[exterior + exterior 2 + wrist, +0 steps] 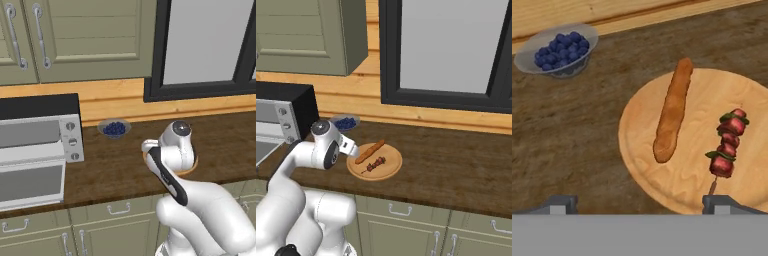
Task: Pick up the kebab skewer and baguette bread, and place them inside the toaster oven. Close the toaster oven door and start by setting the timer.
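Baguette bread [672,116] beside kebab skewer [726,144]; toaster oven door [31,184] open.

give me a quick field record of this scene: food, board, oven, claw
bread: long orange-brown baguette loaf lying on the board, apart from the skewer
skewer: thin stick of dark red meat chunks lying on the board beside the loaf
board: round light wooden board on the dark wooden counter
bowl: small grey bowl of blueberries by the back wall
oven: silver toaster oven with black top, its glass door dropped open
claw: claw open, above the board, holding nothing
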### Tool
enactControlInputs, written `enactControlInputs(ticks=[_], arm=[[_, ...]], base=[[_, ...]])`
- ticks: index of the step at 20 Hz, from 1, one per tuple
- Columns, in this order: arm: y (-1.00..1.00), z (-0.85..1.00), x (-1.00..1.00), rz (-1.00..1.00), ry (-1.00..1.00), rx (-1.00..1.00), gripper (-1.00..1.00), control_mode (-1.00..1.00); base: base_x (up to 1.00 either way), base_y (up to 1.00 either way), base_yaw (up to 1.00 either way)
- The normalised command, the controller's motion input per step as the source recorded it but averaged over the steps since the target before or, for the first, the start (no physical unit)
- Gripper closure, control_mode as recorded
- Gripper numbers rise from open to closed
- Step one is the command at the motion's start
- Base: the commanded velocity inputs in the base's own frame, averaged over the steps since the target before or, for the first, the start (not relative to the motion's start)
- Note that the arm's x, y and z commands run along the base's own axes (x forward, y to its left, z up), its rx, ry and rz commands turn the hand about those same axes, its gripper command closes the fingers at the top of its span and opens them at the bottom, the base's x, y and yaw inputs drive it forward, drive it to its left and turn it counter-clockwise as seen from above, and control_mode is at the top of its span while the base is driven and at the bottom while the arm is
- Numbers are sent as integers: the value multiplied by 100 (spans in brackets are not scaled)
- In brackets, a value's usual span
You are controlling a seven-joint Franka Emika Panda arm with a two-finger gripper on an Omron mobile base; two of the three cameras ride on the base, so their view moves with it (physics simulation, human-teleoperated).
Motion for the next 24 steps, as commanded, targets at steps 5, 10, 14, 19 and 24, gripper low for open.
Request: enactControlInputs(ticks=[5, 10, 14, 19, 24], arm=[[-12, -11, 0, -11, 1, 0, -100, -100], [-15, -18, 4, -3, 0, 0, -100, -100], [0, -36, 3, -11, 3, 0, -100, -100], [0, -29, 27, -11, 8, 1, -100, -100], [-4, -28, 37, -3, 11, 0, -100, -100]], base=[[0, 0, 0], [0, 0, 0], [0, 0, 0], [0, 0, 0], [0, 0, 0]])
